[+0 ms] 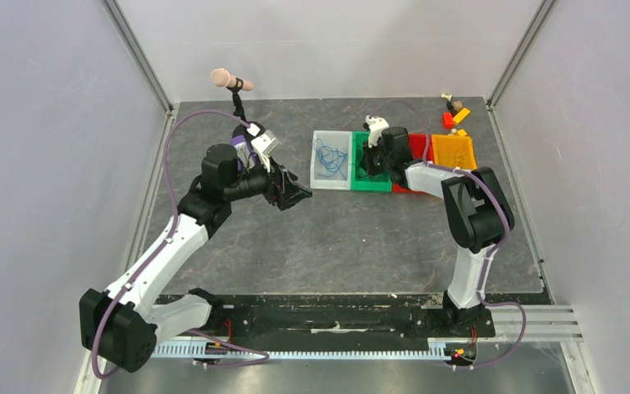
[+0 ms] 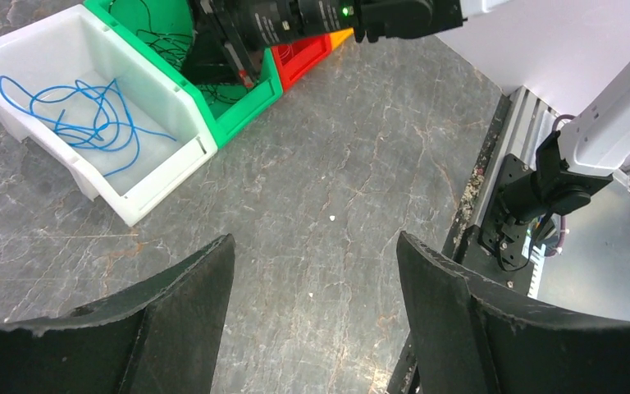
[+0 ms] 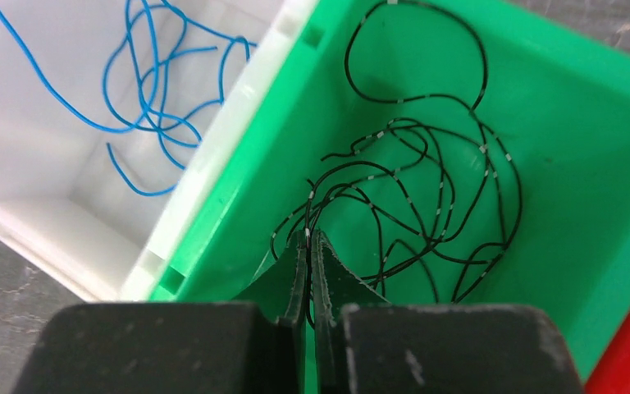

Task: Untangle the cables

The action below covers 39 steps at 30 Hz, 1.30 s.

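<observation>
The left gripper [image 2: 315, 238] hangs over the bare grey table [image 1: 336, 246], short of the row of bins. Its jaws are spread wide with nothing between them (in the left wrist view only stone-patterned tabletop shows in the gap).

Next to the right is the white bin [image 2: 164, 176], the first in the row. The blue cable [image 2: 90, 115] lies loose on its floor in several overlapping loops, with one free end trailing toward the near wall. Nothing touches it.

The green bin [image 3: 591, 164] stands side by side with the white one, their walls touching. The black cable [image 3: 426, 189] lies inside it in a loose tangle of crossing loops, with one large loop reaching toward the far wall and small pale marks along its length. The right gripper [image 3: 309, 238] reaches down into this bin from above. Its fingertips are pressed together, and a strand of the black cable runs into the seam between them, so it looks pinched there. The rest of the tangle lies on the bin floor.

A red bin [image 1: 417, 145] sits beyond the green one, largely hidden behind the right arm in the top view. An orange bin [image 1: 453, 152] comes last; what it holds I cannot tell.
</observation>
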Each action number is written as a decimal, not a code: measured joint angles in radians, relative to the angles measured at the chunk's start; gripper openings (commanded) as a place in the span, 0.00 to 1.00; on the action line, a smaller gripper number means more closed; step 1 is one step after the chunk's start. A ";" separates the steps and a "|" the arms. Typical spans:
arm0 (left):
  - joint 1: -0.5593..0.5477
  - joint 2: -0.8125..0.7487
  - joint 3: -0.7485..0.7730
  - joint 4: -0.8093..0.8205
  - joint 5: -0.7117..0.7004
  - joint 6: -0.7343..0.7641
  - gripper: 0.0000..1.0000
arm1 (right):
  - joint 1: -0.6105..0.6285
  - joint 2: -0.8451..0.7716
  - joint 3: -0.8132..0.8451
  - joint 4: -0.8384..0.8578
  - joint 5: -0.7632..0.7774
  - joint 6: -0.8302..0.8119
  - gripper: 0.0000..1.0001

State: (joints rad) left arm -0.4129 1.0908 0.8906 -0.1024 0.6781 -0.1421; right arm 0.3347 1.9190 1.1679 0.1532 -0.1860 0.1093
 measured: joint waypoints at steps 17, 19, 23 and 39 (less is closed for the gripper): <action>0.015 0.000 -0.002 0.005 -0.007 -0.010 0.79 | -0.004 0.068 -0.074 0.157 -0.029 -0.027 0.25; 0.016 0.000 -0.002 0.004 -0.007 -0.010 0.79 | -0.006 0.059 -0.074 0.143 -0.042 -0.026 0.30; 0.019 0.000 -0.002 0.004 -0.007 -0.010 0.79 | -0.005 0.008 -0.071 0.091 -0.040 -0.032 0.39; 0.019 -0.008 -0.002 -0.021 -0.018 -0.008 0.80 | 0.008 -0.103 0.064 -0.106 0.027 -0.114 0.74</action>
State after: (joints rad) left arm -0.3939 1.0832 0.8890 -0.1234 0.6605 -0.1497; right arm 0.3431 1.8164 1.2324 0.0471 -0.1593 -0.0044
